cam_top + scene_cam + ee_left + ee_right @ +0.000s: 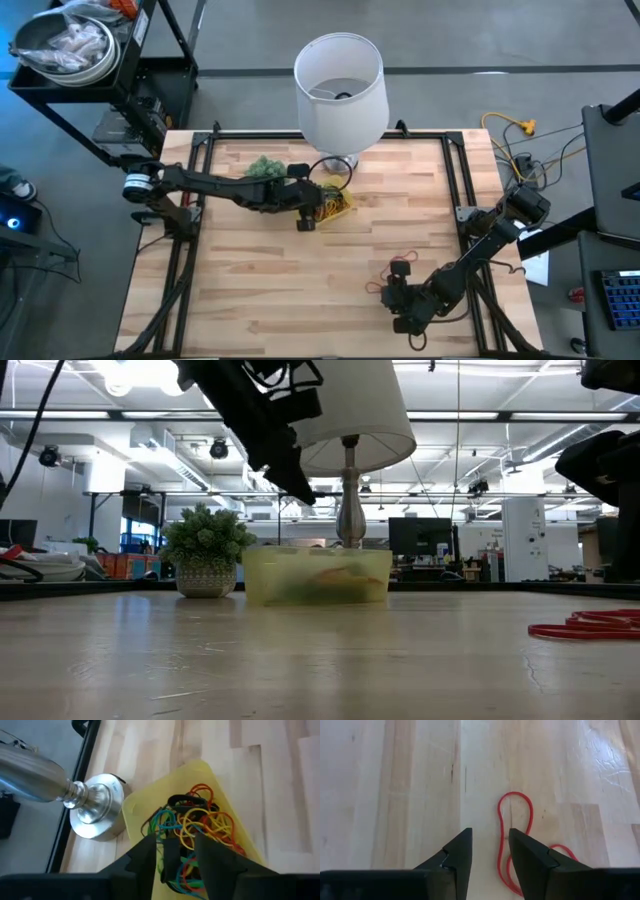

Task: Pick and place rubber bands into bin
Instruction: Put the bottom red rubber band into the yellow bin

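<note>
The bin point(341, 206) is a small yellow tray by the lamp's foot, and it holds a tangle of rubber bands point(200, 820) in yellow, orange, green, blue and black. My left gripper point(174, 845) hangs open just above the bin's near part, fingers slanting down; the bin's bands show through its gap. Red rubber bands point(400, 266) lie flat on the wood at the front right. My right gripper point(490, 842) stands open above the table over one red loop point(516, 815), which runs under one fingertip and shows in the gap between the fingers.
A white lamp point(340, 88) with a steel foot point(97, 805) stands right behind the bin, and a small green plant point(265, 167) sits to its left. Black frame rails point(460, 190) run along the table's edges. Bare wood lies between the bin and the red bands.
</note>
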### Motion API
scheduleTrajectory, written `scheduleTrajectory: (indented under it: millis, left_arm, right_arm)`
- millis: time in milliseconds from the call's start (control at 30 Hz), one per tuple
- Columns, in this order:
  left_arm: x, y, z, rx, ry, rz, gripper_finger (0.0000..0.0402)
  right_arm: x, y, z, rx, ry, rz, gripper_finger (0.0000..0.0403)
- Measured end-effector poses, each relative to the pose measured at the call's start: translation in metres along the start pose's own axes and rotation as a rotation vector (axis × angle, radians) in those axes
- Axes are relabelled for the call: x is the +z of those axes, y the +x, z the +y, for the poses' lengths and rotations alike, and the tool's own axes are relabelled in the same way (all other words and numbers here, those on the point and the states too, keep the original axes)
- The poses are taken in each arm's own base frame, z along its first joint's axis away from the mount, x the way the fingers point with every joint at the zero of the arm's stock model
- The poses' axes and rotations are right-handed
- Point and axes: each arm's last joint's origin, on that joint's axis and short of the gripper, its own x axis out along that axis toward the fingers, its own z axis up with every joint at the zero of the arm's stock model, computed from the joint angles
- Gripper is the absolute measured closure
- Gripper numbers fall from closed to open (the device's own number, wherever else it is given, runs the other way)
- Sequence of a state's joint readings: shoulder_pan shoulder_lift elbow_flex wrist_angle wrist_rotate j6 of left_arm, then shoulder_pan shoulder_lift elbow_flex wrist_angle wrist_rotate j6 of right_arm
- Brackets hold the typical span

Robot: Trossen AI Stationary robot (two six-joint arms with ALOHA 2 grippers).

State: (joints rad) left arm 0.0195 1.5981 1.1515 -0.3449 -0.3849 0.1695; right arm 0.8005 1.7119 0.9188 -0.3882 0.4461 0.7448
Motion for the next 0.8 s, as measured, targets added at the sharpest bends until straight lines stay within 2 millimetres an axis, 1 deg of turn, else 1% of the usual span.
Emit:
scheduleTrajectory:
  millis: [100,200,300,400,467,600,700,800]
  left_arm:
    - [0.000,-0.008,-0.004,-0.025,-0.003,-0.001,0.0271]
    - [0.002,-0.016,-0.012,-0.046,0.003,-0.008,0.0269]
    - [0.003,-0.025,-0.021,-0.070,0.025,-0.026,0.0268]
    - [0.005,-0.037,-0.030,-0.095,0.046,-0.050,0.0268]
    - [0.007,-0.046,-0.034,-0.108,0.052,-0.073,0.0268]
    - [0.010,-0.064,-0.041,-0.134,0.049,-0.121,0.0268]
    - [0.012,-0.078,-0.046,-0.159,0.059,-0.158,0.0268]
    - [0.012,-0.094,-0.053,-0.188,0.061,-0.187,0.0268]
  right_arm:
    - [-0.003,0.002,-0.002,-0.008,-0.006,0.009,0.0278]
    - [-0.004,0.005,-0.006,-0.015,0.000,0.023,0.0278]
    - [-0.007,0.010,-0.013,0.007,0.040,0.080,0.0278]
    - [-0.012,0.016,-0.021,0.035,0.101,0.153,0.0278]
    - [-0.012,0.017,-0.023,0.047,0.136,0.169,0.0277]
    - [-0.012,0.018,-0.024,0.059,0.146,0.185,0.0280]
    - [-0.012,0.018,-0.024,0.062,0.145,0.189,0.0296]
    - [-0.012,0.018,-0.024,0.073,0.137,0.203,0.0335]
